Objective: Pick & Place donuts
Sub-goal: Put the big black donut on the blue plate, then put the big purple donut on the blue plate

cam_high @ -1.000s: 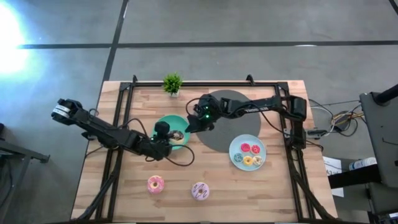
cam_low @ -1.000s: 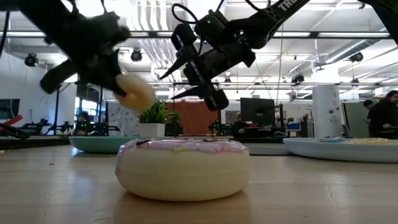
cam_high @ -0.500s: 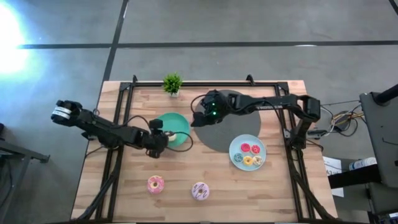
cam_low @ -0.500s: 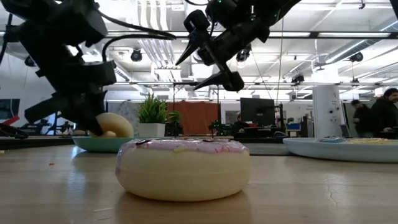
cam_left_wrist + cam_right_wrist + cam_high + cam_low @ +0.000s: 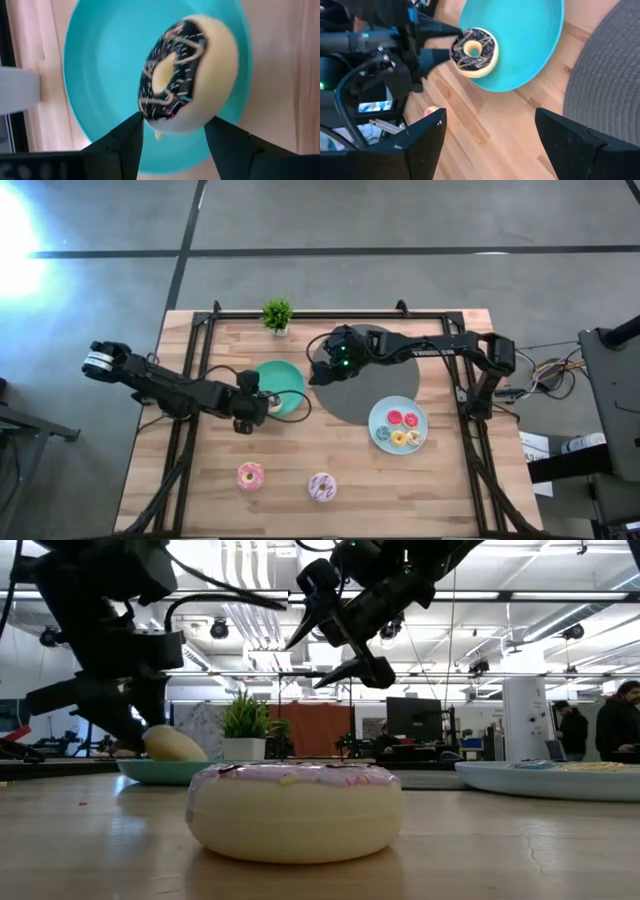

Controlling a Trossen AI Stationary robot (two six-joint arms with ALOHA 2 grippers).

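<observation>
STEP: chocolate donut (image 5: 187,75) being released onto green plate (image 5: 290,380) | left pincer (image 5: 172,137) spread, holding nothing (donut just beyond fingertips) | right pincer (image 5: 487,135) wide, empty | NEXT: withdraw, fetch pink donut (image 5: 250,476), lower left

A teal plate (image 5: 530,45) lies on the wooden tabletop (image 5: 485,135), and a chocolate-iced donut (image 5: 474,52) with pale drizzle sits on the plate's edge, its cream underside turned outward. The left gripper (image 5: 447,42) reaches in beside the donut, its dark jaws on either side of it and spread apart. A grey round mat (image 5: 607,75) covers the tabletop near the plate. The right gripper (image 5: 490,145) has its own two dark jaws set wide apart in the foreground, holding nothing.
</observation>
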